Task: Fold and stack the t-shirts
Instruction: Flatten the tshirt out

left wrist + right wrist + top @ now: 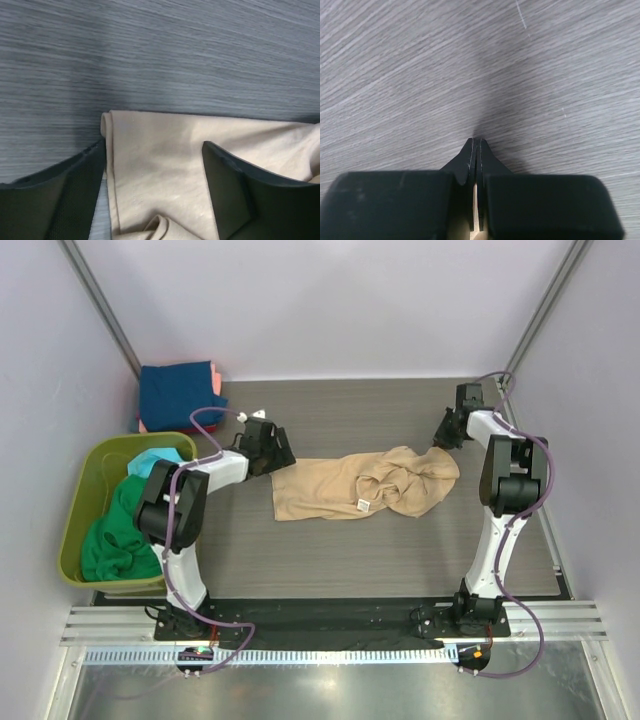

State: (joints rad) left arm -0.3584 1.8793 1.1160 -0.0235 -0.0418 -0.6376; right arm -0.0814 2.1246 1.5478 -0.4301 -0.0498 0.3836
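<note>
Tan t-shirt [340,485] lies crumpled, flattening underway I judge: my right gripper [476,145] pinches one corner, my left gripper [152,150] gapes over the hem and should clamp next.

Tan t-shirt [330,490]; olive-green bin [82,502]

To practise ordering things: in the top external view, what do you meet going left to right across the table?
olive-green bin → left gripper → tan t-shirt → right gripper
</note>
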